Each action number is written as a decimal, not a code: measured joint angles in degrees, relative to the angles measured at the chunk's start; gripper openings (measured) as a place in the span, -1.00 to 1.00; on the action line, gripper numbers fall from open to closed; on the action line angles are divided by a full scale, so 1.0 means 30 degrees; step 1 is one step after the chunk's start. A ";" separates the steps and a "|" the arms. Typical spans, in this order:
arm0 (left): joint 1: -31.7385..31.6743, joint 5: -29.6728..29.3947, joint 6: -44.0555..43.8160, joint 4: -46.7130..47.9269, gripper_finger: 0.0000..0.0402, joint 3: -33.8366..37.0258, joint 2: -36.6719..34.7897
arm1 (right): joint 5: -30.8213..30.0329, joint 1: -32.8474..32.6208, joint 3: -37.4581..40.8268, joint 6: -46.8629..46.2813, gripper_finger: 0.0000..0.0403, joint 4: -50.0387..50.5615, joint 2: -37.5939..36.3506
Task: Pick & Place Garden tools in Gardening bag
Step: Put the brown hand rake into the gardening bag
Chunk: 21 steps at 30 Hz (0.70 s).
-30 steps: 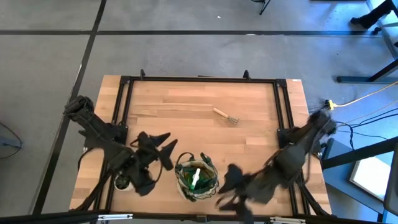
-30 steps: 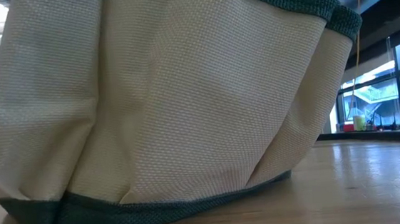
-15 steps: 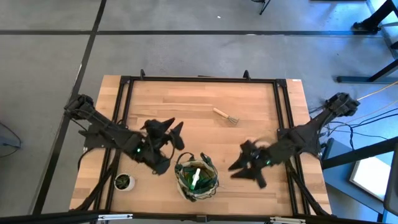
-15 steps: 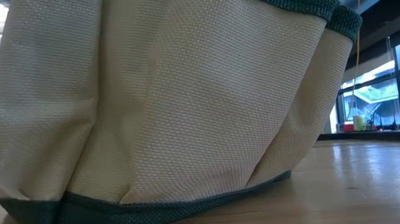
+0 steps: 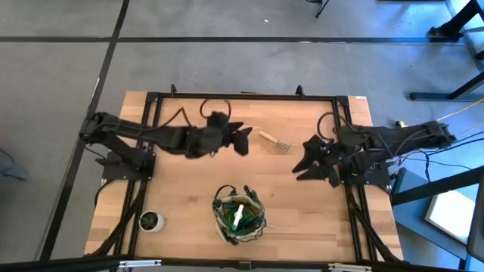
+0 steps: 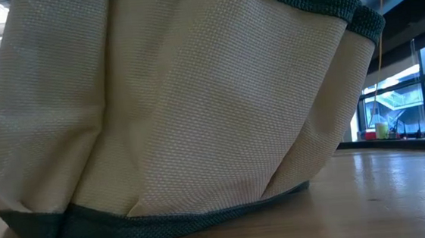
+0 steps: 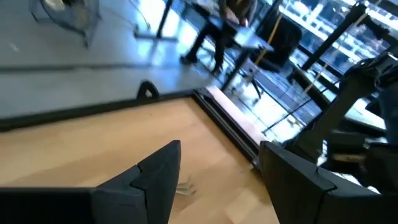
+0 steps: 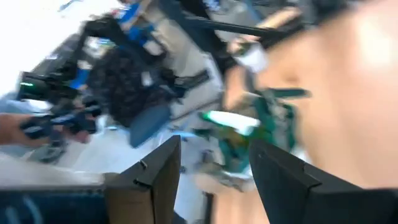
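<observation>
One garden tool, a small fork (image 5: 274, 140) with a wooden handle and metal tines, lies flat on the table toward the far side; its tines (image 7: 185, 186) show in the left wrist view. My left gripper (image 5: 246, 141) (image 7: 221, 149) hangs open above the table, just left of the fork's handle. The gardening bag (image 5: 218, 215) (image 6: 182, 114) stands on its base near the front edge, with a green and white tool (image 5: 238, 216) inside. My right gripper (image 5: 302, 159) (image 8: 216, 143) is open above the table's right part, with nothing between its fingers.
A small potted plant (image 5: 150, 221) stands at the front left corner. A black frame (image 5: 242, 96) runs along the table's far and side edges. Bare wood lies between the bag and the fork. The bag fills the low view.
My left gripper has swung from the front left, beside the potted plant, toward the far side and the right, ending close to the fork. My right gripper has drawn back from the front edge right of the bag toward the far right. Bag and fork have stayed put.
</observation>
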<state>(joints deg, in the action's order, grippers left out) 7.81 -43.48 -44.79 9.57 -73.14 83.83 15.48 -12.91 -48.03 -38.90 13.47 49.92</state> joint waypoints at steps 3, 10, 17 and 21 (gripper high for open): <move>-0.1488 0.2725 -0.0595 0.0179 0.06 0.0000 0.0001 | -0.0066 0.1683 0.0363 0.0139 -0.05 0.1704 -0.1037; -0.4149 0.6764 -0.0818 0.0463 0.06 0.0007 0.0492 | 0.0230 0.6085 0.0409 0.0173 -0.05 0.5008 -0.0753; -0.6268 0.9663 0.0249 0.0939 0.06 0.0040 0.1116 | 0.5001 1.0361 0.0416 0.0821 -0.06 0.4496 0.2041; -0.7329 1.1596 0.1560 0.0816 0.06 0.0029 0.1634 | 0.6530 1.2295 0.0416 0.1115 -0.06 0.2757 0.3484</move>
<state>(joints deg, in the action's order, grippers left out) -14.17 -8.69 -40.11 12.02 -73.06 88.73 35.07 23.97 -46.78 -35.55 21.74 60.37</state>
